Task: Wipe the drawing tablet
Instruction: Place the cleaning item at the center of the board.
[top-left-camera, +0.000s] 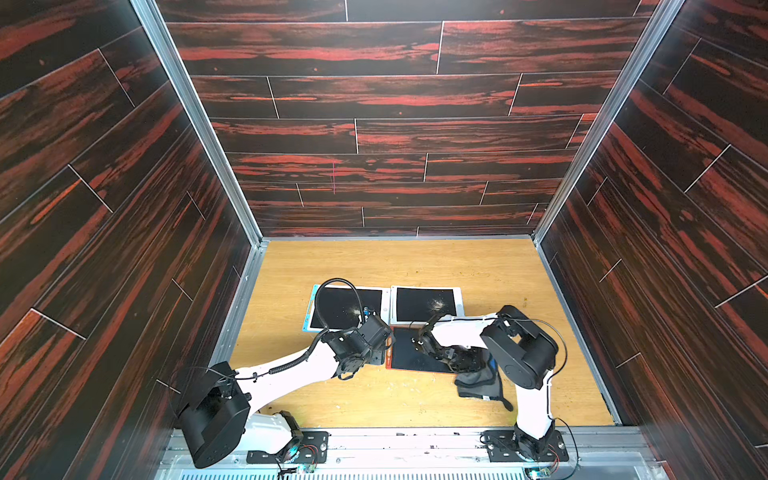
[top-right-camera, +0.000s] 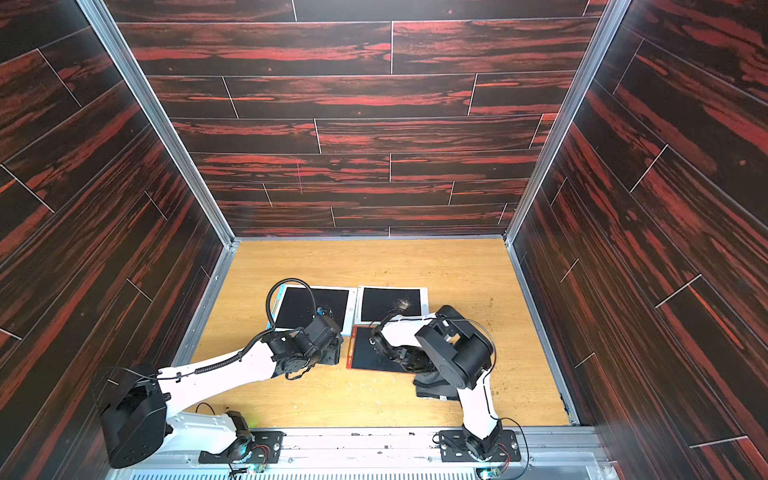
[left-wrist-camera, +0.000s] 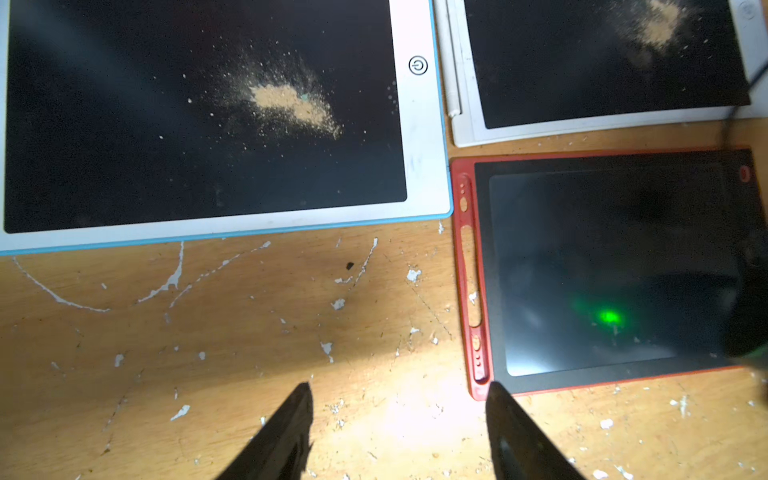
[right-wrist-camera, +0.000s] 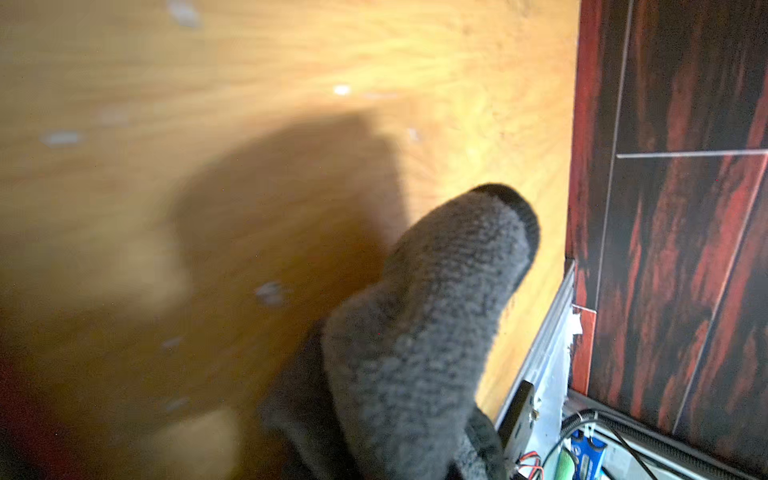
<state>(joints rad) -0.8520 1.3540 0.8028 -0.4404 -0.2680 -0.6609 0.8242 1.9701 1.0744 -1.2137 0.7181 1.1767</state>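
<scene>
Farthest left on the table (top-left-camera: 374, 262) lies a blue-edged tablet (left-wrist-camera: 166, 124), flat, with a small heap of tan powder (left-wrist-camera: 291, 104) scattered over its dark screen. Just in front of that tablet's near right corner, the left gripper (left-wrist-camera: 399, 390) hangs over bare, scuffed wood. Its jaws are spread and hold nothing, and one fingertip is close to the near left corner of the red tablet (left-wrist-camera: 602, 270).

The red tablet lies flat beside the blue-edged one. Its screen shows no powder, only a green glint (left-wrist-camera: 609, 318). Behind it, edge to edge with the blue-edged tablet, lies a white tablet (left-wrist-camera: 582, 83) with its own patch of powder (left-wrist-camera: 660, 25) a little right of the middle of its screen.

Over the right part of the red tablet sits the right gripper (top-left-camera: 463, 360), jaws pressed together and pinching a grey cloth (right-wrist-camera: 424, 332). In both top views the cloth trails off the tablet's right near corner onto the table.
</scene>
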